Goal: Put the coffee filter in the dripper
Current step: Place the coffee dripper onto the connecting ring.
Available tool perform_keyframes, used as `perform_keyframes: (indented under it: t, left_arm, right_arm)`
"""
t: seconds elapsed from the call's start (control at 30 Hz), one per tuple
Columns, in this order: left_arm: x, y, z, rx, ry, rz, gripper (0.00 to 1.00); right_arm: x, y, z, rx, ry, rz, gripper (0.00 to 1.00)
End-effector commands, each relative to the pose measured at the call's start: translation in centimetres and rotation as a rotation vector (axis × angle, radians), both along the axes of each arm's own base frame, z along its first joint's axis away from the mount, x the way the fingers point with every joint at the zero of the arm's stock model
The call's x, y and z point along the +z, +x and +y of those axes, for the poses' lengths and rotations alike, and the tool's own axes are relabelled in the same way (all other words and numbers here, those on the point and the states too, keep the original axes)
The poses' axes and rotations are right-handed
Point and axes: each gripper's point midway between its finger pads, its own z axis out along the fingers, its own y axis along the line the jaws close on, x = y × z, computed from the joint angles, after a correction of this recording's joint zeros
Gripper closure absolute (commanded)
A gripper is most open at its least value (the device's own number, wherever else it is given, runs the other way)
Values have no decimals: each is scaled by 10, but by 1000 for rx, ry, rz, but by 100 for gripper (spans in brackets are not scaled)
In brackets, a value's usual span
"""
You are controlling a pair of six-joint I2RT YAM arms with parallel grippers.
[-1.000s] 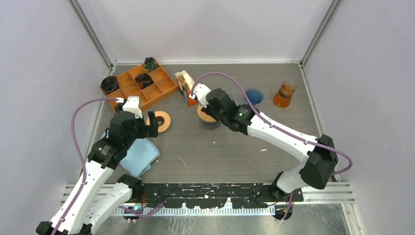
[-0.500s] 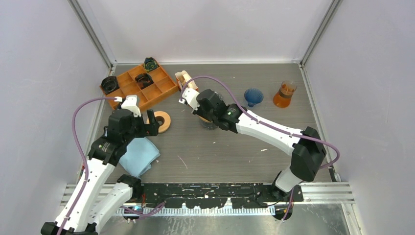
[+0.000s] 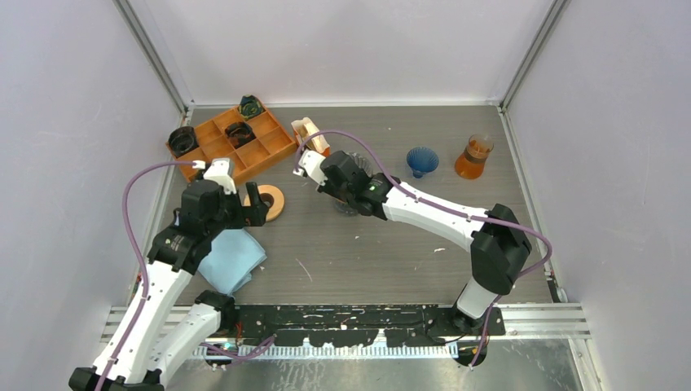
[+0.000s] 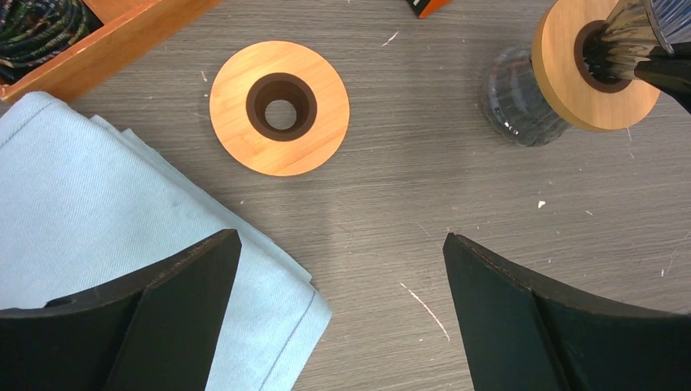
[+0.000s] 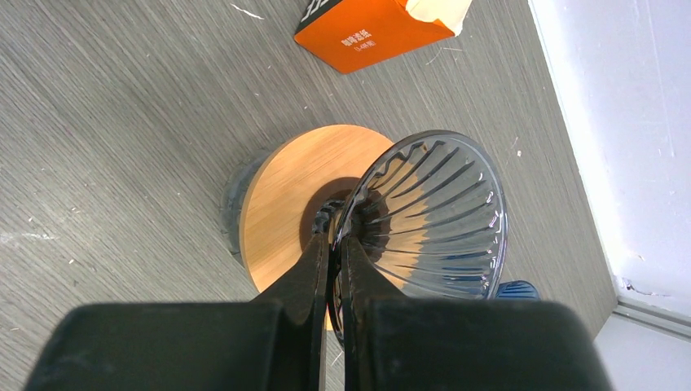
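Pinching tilted, ribbed clear dripper (image 5: pixel 432 213), right fingers (image 5: pixel 303 285) closed, left fingers (image 4: pixel 163 314) spread, empty

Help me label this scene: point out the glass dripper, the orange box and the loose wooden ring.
glass dripper (image 5: pixel 440 232), right wrist view, on its ribbed inner wall.
orange box (image 5: pixel 367 31), right wrist view, on its printed side.
loose wooden ring (image 4: pixel 231 103), left wrist view, on the wood left of its hole.

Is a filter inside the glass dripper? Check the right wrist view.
No: the glass dripper, pinched by the right gripper, shows bare ribs inside.
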Motion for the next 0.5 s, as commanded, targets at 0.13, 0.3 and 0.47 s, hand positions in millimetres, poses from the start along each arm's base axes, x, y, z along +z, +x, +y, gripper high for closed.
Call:
perform_keyframes:
  t: [0.13, 0.3, 0.47]
  left_arm:
    - [16, 9, -11, -48, -31, -37, 1]
    - [18, 12, -15, -60, -39, -18, 1]
    - [22, 17, -29, -84, -102, 8, 1]
  right_arm:
    - [36, 8, 11, -23, 85, -76, 74]
    - [43, 5, 12, -14, 100, -70, 58]
    - [57, -2, 10, -10, 139, -56, 49]
